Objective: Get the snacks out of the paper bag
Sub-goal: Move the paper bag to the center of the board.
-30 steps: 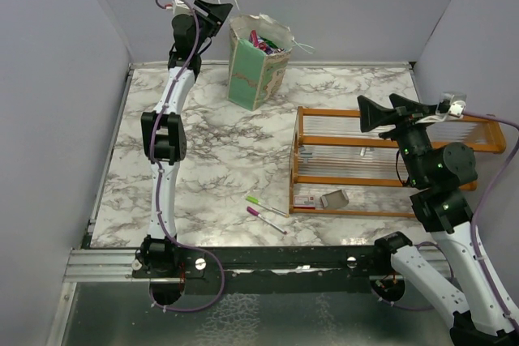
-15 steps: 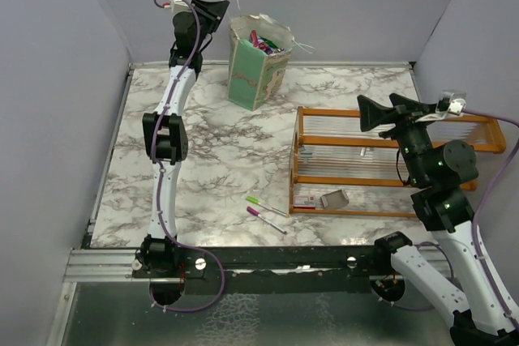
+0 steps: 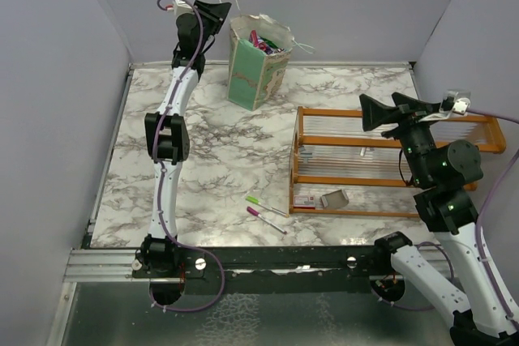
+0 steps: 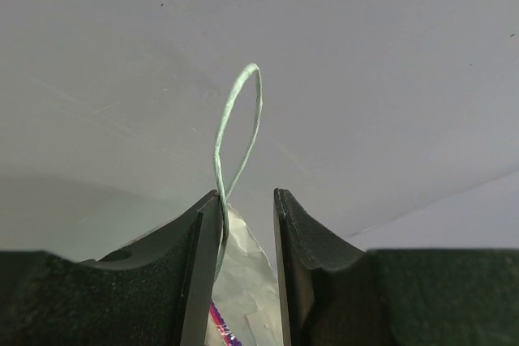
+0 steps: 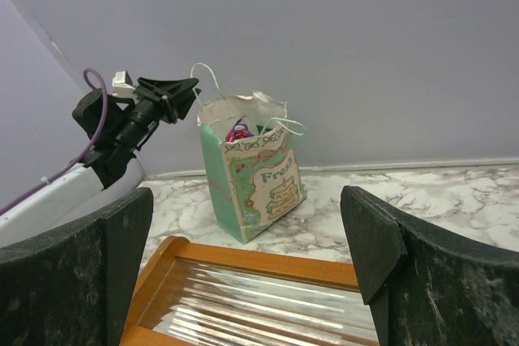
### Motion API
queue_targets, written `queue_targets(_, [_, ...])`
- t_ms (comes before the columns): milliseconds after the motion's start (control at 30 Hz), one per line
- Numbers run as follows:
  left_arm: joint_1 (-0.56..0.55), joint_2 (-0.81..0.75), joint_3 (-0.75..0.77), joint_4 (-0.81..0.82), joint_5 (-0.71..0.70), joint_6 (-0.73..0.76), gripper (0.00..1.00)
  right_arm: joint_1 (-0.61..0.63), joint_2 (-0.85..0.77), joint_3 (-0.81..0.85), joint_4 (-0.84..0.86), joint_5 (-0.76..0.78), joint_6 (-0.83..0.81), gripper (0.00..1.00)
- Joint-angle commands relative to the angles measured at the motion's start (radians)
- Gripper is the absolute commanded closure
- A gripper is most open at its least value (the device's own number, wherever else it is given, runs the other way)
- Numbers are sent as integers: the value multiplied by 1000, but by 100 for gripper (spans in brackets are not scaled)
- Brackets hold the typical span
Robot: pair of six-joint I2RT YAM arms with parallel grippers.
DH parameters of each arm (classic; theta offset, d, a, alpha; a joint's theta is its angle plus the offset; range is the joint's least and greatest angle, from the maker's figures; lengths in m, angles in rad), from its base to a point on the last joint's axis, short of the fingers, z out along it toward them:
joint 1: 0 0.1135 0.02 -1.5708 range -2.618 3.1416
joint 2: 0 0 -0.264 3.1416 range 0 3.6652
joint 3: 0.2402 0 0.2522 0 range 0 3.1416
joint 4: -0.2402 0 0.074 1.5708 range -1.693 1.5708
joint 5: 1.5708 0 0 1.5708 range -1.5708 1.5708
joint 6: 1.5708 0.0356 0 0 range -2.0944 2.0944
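The paper bag [image 3: 258, 62] stands upright at the back of the marble table, mint-green and white, also in the right wrist view [image 5: 251, 172]. Snacks [image 3: 263, 42] in pink, purple and green stick up inside it [image 5: 241, 130]. My left gripper [image 3: 219, 12] is at the bag's back-left rim, high up. In the left wrist view its jaws [image 4: 247, 196] stand narrowly apart with the bag's string handle [image 4: 235, 127] running along the left finger, unclamped; the bag's rim [image 4: 247, 281] and a purple packet [image 4: 220, 326] show below. My right gripper [image 3: 385, 111] is wide open and empty above the rack.
An orange wooden rack [image 3: 389, 160] lies on the right half of the table, with a small grey packet [image 3: 332, 198] at its near end. Two thin pens, green [image 3: 266, 206] and pink [image 3: 266, 219], lie near the front edge. Walls close in at back and sides.
The left gripper has edged slightly right towards the bag's handle. The right arm has barely moved. The bag has not moved.
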Motion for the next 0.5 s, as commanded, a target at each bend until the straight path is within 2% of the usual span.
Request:
queue_targets(0, [-11,28,32,14,-31,-14,65,-7,1,4,9,4,-14,1])
queue_targets(200, [-12,27,37,16,-41,-2,71,-7,20,11,6,-1,-12,1])
queue_targets(400, [-4,-29,12,-1,-29,13,96,-7,32,15,8,-20,-3,1])
queue_targets(467, [1,-66,-15,-16,-14,11,100,-7,55,27,2,-47,2,1])
